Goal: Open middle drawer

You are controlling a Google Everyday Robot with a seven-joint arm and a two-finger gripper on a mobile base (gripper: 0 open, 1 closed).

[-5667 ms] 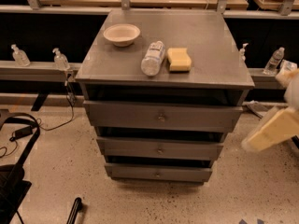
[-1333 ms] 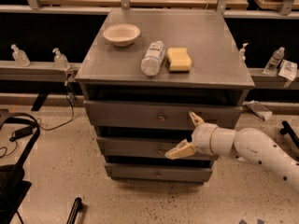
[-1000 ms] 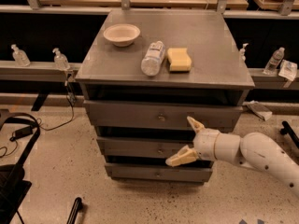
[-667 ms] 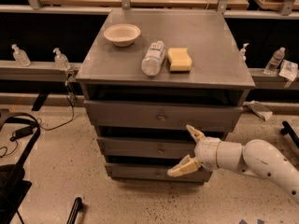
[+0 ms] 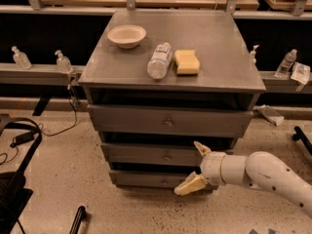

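The grey cabinet has three drawer fronts, all shut. The middle drawer (image 5: 146,155) is the mid-sized front, with a small round knob (image 5: 167,157) at its centre. My gripper (image 5: 194,165) reaches in from the right on a white arm, open, with cream fingers spread. The upper finger (image 5: 201,148) lies over the middle drawer's right part. The lower finger (image 5: 189,185) hangs in front of the bottom drawer (image 5: 146,179). The gripper sits right of the knob and slightly below it, not on it.
On the cabinet top (image 5: 219,57) are a white bowl (image 5: 126,35), a clear bottle lying on its side (image 5: 159,61) and a yellow sponge (image 5: 187,62). The top drawer (image 5: 168,122) is the tallest. Small bottles stand on ledges left (image 5: 62,62) and right (image 5: 285,62). Black gear (image 5: 14,189) lies bottom left.
My gripper has moved left and down across the cabinet front, from the gap between top and middle drawers to the middle and bottom drawers. All drawers stay shut.
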